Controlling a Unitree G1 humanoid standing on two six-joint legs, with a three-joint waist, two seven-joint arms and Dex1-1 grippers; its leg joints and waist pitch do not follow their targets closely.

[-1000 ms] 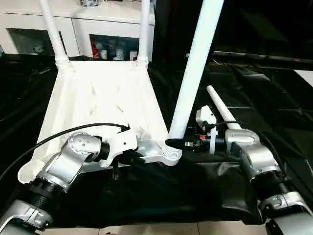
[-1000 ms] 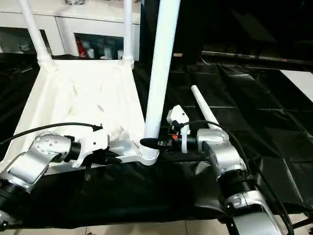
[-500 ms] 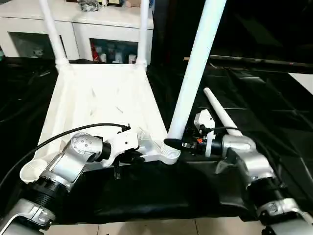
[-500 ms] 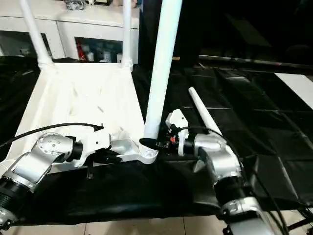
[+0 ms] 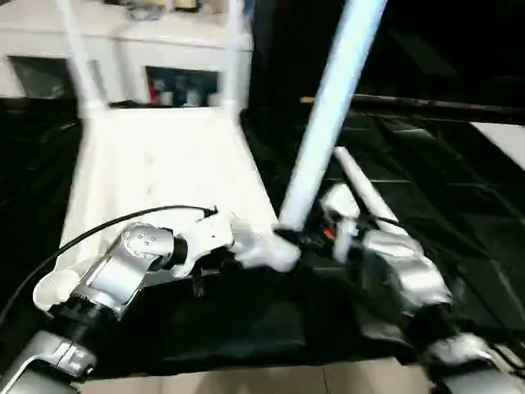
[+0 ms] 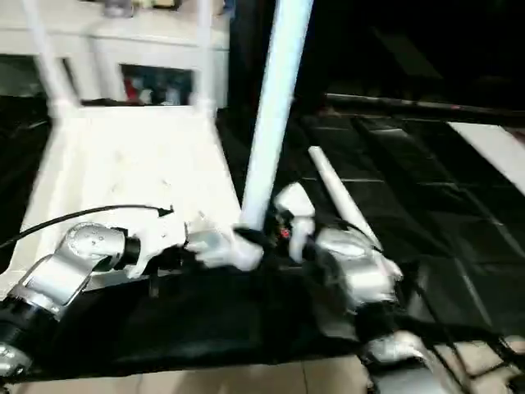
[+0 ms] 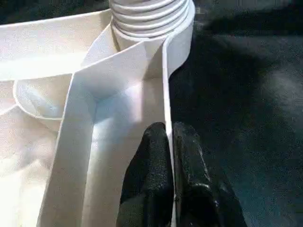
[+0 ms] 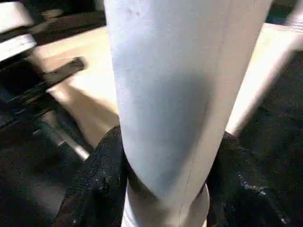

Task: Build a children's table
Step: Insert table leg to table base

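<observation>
The children's table top (image 5: 156, 172) lies underside up on the black cover. Two white legs (image 5: 72, 57) stand in its far corner sockets. A third leg (image 5: 328, 123) stands tilted in the near right corner socket (image 5: 279, 254), and my right gripper (image 8: 165, 156) is shut on that leg's base, one black finger (image 8: 94, 179) on each side. My left gripper (image 7: 169, 130) is shut on the top's thin rim (image 7: 166, 90), just short of the ribbed socket (image 7: 151, 12). A fourth leg (image 5: 361, 185) lies loose on the cover beyond my right arm.
A white cabinet with glass doors (image 5: 164, 49) stands behind the work table. The black cover (image 5: 443, 180) spreads to the right of the top. A strip of pale floor (image 5: 246, 382) runs along the near edge.
The whole picture has shifted and blurred, so the camera has moved. Both grippers keep their holds, and the leg stands in the socket as before.
</observation>
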